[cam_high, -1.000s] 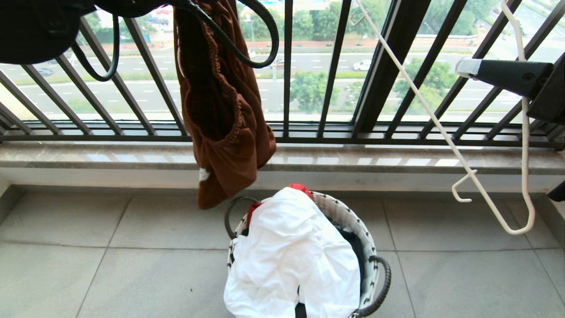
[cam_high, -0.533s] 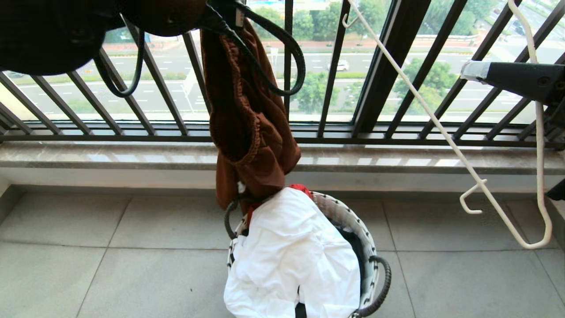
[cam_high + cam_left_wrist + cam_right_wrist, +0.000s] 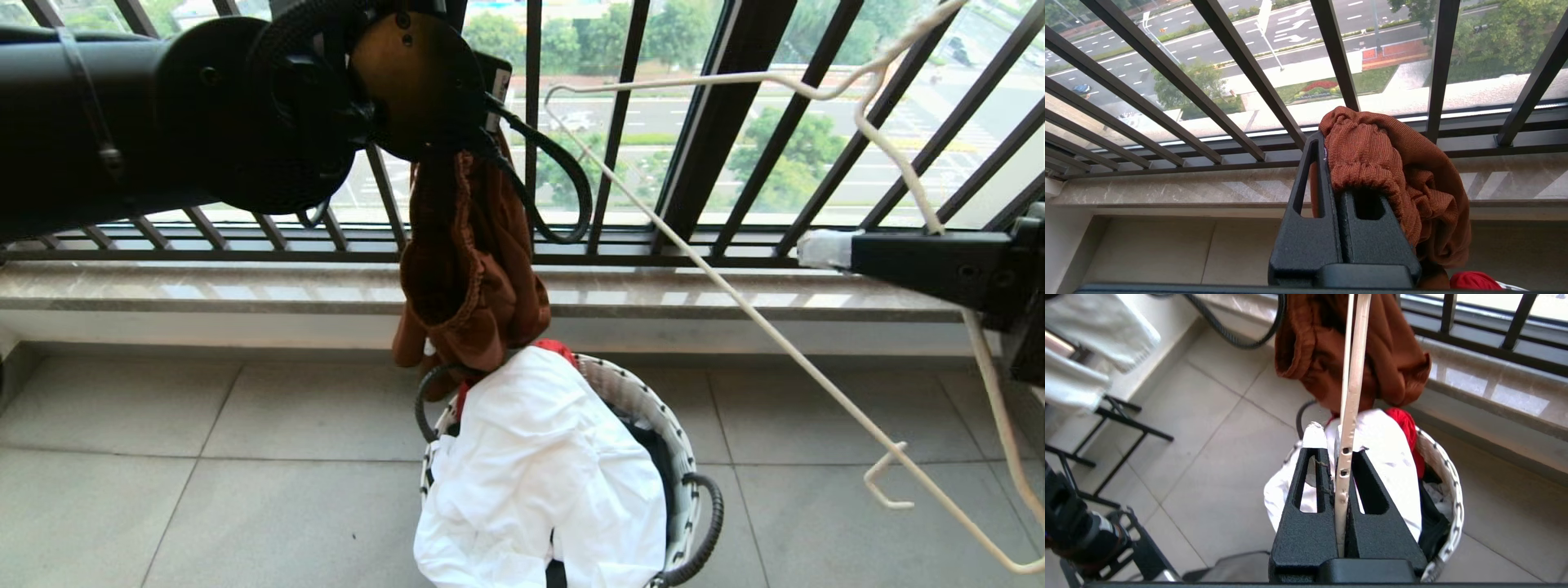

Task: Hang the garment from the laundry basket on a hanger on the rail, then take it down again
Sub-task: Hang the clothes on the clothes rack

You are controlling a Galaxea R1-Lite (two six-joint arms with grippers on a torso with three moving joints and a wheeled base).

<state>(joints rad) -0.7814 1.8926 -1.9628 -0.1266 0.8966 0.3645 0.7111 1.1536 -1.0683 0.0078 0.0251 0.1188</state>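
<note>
Nearest the camera, the laundry basket (image 3: 653,408) stands on the tiled floor (image 3: 204,490), its rim topped by a white cloth (image 3: 539,474) with a red item (image 3: 557,349) showing at the far edge. Above its far rim hangs the garment (image 3: 469,269), rust-brown and bunched, its lowest folds just at the basket's dark handle (image 3: 424,400). The left gripper (image 3: 1337,171) is closed on the gathered waistband, holding the garment up. At the right, the right gripper (image 3: 1337,465) is clamped on the hanger (image 3: 735,302), whose cream-white wire runs slantwise across the scene, one notched end (image 3: 886,482) low over the floor. Beyond lie the stone sill (image 3: 245,290) and the black balcony railing (image 3: 710,122), with a road and trees behind.
</note>
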